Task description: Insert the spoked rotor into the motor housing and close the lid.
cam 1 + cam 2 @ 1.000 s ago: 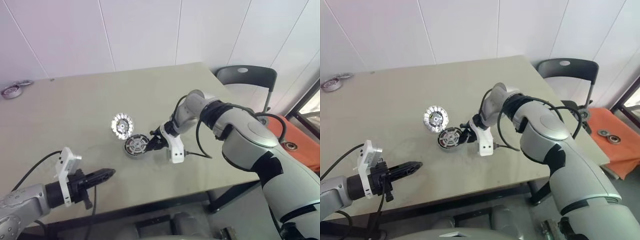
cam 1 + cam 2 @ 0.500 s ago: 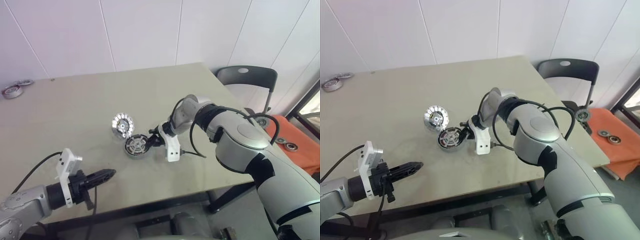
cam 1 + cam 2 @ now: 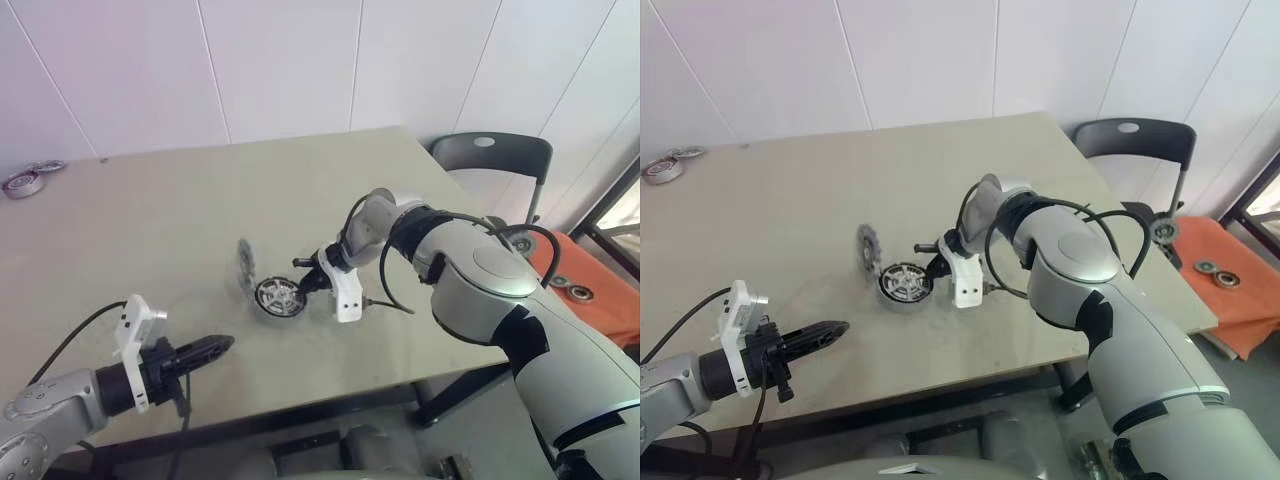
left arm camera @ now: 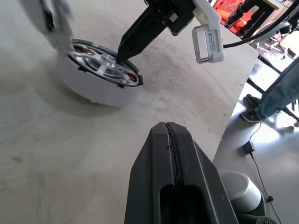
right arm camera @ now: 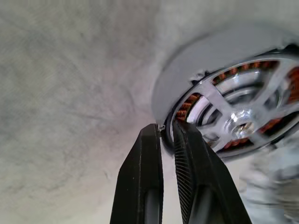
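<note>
Left eye view: beige table (image 3: 150, 220); white walls (image 3: 290, 60)

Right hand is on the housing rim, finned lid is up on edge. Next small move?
Probably open the right hand and reach for the finned lid: it stands on edge beside the motor housing, whose rim the right hand pinches, so the housing looks braced.

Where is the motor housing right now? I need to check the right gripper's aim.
In the head views the motor housing lies flat near the middle of the table, the right gripper at its right rim.
</note>
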Motion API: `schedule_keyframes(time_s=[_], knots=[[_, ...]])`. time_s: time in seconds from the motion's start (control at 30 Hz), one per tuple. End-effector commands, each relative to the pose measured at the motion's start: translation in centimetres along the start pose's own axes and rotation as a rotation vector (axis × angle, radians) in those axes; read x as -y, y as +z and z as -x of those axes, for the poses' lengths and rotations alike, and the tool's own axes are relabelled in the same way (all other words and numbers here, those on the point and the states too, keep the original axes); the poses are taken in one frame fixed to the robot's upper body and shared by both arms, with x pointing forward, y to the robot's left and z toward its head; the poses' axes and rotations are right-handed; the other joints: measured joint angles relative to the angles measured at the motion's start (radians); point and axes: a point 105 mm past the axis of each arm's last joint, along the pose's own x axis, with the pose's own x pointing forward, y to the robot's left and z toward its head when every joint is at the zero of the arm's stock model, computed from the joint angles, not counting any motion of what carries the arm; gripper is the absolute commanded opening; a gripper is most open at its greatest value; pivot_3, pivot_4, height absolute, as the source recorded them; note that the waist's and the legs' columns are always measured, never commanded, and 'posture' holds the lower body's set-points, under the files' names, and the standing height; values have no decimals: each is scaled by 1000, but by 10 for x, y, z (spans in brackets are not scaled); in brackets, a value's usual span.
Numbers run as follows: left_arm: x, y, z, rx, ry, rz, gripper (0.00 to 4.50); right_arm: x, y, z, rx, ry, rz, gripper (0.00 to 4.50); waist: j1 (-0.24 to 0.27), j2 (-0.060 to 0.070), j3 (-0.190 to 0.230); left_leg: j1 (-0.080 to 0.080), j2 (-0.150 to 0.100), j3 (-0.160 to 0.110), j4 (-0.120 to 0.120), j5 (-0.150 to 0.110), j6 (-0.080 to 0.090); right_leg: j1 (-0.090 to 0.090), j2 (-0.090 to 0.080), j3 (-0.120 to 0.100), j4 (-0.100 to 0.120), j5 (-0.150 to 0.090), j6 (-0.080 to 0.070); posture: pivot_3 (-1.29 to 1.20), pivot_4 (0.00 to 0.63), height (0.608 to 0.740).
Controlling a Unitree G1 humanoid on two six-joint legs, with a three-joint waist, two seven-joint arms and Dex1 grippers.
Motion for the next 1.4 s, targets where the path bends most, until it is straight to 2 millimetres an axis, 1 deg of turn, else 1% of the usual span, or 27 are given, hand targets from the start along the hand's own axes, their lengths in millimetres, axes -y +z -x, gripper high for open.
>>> schedule_keyframes(time_s=[0.03,0.3,0.37,0.47,0.57,0.73,0.87,0.93,1.03,1.17,1.23,1.3,1.4], knots=[[3,7,-2,24,-12,-32,0,17,1,6,35,-26,-55,97,0,0,0,0,0,0,0,0,0,0,0,0,0,0,0,0,0,740],[2,7,-9,37,-16,-27,0,8,5,13,81,84,-312,97,1,0,0,0,0,-1,0,0,0,1,0,-2,0,2,3,0,0,740],[1,7,-11,40,-17,-26,0,6,1,16,75,130,-415,97,1,0,0,0,0,-2,1,0,0,2,0,-2,0,2,3,0,0,740],[1,7,-14,46,-25,-25,0,9,-4,17,89,190,-619,97,0,1,1,1,0,-3,1,0,0,3,0,-4,0,2,3,0,0,740],[1,8,-18,50,-29,-25,0,8,-5,18,104,243,-757,97,5,2,1,1,0,-5,1,0,0,5,0,-7,0,2,3,0,0,740],[2,7,-21,55,-35,-25,0,15,-6,10,112,279,-996,97,5,3,2,0,0,-7,2,0,0,5,0,-8,0,2,3,0,0,740],[3,6,-20,57,-36,-21,0,23,3,-2,158,310,-1151,97,6,4,3,0,0,-7,2,0,0,5,0,-9,0,2,3,0,0,740],[3,6,-20,57,-37,-19,0,28,4,-9,152,305,-1231,97,5,4,2,0,0,-7,2,0,0,5,0,-9,0,2,3,0,0,740],[3,6,-21,59,-37,-18,0,34,4,-14,139,289,-1294,97,1,4,2,1,0,-7,2,0,0,5,0,-9,0,1,3,0,0,740],[4,5,-20,59,-38,-13,0,34,1,-18,85,269,-1304,97,-4,4,1,2,0,-7,2,0,0,5,0,-9,0,-1,2,0,0,740],[4,5,-20,58,-37,-13,0,36,1,-19,92,261,-1320,97,-4,4,1,3,1,-7,2,0,0,5,1,-9,0,-1,2,0,0,740],[4,5,-20,58,-37,-14,0,42,3,-20,128,234,-1353,97,-4,4,1,4,1,-7,2,0,0,6,1,-9,0,-1,1,0,0,740],[4,5,-20,57,-38,-15,0,36,2,-22,87,231,-1305,97,-5,3,1,6,1,-7,2,0,0,7,1,-8,0,-1,1,0,0,740]])
